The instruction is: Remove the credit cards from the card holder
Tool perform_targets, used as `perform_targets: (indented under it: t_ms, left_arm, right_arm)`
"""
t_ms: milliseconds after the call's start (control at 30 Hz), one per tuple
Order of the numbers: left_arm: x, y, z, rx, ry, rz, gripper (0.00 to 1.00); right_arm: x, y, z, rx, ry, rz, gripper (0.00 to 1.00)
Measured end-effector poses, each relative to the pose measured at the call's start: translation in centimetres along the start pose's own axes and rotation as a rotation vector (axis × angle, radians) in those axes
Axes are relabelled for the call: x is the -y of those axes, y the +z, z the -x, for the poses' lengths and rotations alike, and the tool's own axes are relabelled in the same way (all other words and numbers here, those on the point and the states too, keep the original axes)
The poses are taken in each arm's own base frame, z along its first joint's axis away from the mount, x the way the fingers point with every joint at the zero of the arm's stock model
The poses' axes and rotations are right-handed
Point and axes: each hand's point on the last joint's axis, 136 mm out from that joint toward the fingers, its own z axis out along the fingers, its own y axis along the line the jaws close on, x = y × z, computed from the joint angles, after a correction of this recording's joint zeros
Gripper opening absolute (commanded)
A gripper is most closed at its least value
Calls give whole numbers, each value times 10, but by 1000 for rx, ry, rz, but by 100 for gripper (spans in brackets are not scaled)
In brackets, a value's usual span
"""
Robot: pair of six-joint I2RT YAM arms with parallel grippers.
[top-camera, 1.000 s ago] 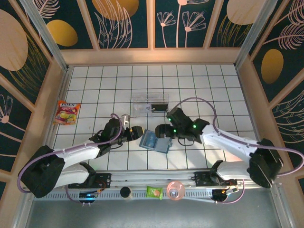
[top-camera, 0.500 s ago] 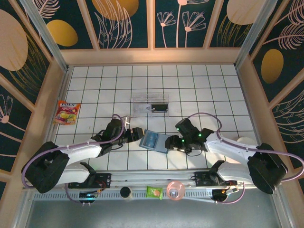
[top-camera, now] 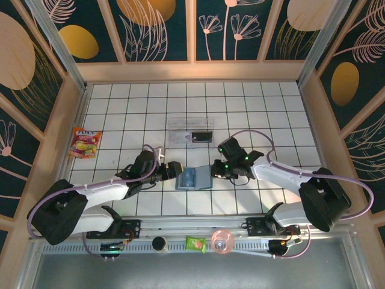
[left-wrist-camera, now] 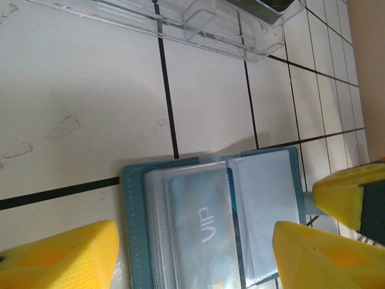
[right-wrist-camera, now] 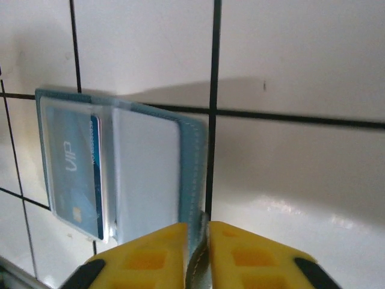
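Right jaws: pinched shut on the card holder (right-wrist-camera: 150,174), bottom centre of the right wrist view. Its stitched right edge is clamped between the two yellow pads (right-wrist-camera: 144,259), with no gap beyond the material. The holder is spread open over the white tiled surface (right-wrist-camera: 301,60). Whether the gripped edge is lifted cannot be told.

Left jaws: set wide open, nothing gripped. In the left wrist view one yellow pad (left-wrist-camera: 60,256) is seen lower left, just beside the holder's left edge. The other is seen lower right, overlapping the holder's corner. Contact cannot be told. A pad of the right jaws (left-wrist-camera: 352,189) is seen at the right edge of that frame, on the holder's far edge.

Credit card (right-wrist-camera: 72,165): blue, marked VIP, seated in a clear sleeve on the left half of the holder. The right half is shown pale blue-grey.

In the top view the holder is placed lower centre, between the two arm ends. A clear tray (top-camera: 191,132) with a black rectangle (top-camera: 201,136) is set above it, apart, with bare tile between. A snack packet (top-camera: 85,142) is lying at far left, well apart. Open tile is available upper left, upper right and just below the holder. The surface is bounded by wooden walls (top-camera: 192,72) at top and both sides.
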Motion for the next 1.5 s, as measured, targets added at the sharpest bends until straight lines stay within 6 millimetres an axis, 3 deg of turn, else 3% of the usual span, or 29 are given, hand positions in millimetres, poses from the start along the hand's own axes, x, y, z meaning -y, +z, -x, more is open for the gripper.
perform_targets:
  t_ms: [67, 133, 267, 333, 367, 467, 567, 633, 733, 900, 1000, 1133, 1367, 1500]
  left_arm:
    - [1, 0, 0, -2, 1, -6, 68]
    - [2, 0, -1, -6, 2, -12, 68]
    - [4, 0, -1, -10, 3, -19, 66]
    - [4, 0, -2, -11, 6, -19, 57]
    - [3, 0, -2, -12, 12, -18, 53]
    - [4, -1, -2, -15, 26, -14, 40]
    - [11, -1, -1, -19, 51, -23, 31]
    - [19, 1, 0, -25, 71, -38, 26]
    - [27, 8, -5, -51, 93, -47, 21]
    - [23, 15, -18, -99, 99, -30, 17]
    - [20, 18, -23, -116, 98, -23, 21]
    - [17, 20, -30, -140, 100, -10, 20]
    - [4, 25, -34, -158, 93, 42, 5]
    - [-6, 26, -38, -170, 85, 80, 3]
  right_arm:
    - [2, 1, 5, 11, -16, -15, 5]
    - [4, 3, 8, 14, -33, -30, 8]
    - [10, 4, 10, 22, -41, -64, 48]
    - [14, 1, 12, 40, -38, -89, 56]
    - [15, -2, 14, 53, -43, -96, 55]
    - [7, -23, 26, 132, -63, -87, 36]
    - [-21, -47, 43, 201, -104, 2, 28]
    - [-45, -51, 51, 202, -135, 86, 25]
    - [-72, -31, 45, 121, -169, 198, 24]
    - [-86, 9, 11, -51, -200, 256, 24]
    - [-90, 18, 6, -82, -200, 280, 24]
    - [-90, 25, 7, -88, -185, 281, 24]
    - [-78, 41, 0, -119, -148, 256, 24]
    - [-69, 46, -3, -135, -119, 248, 24]
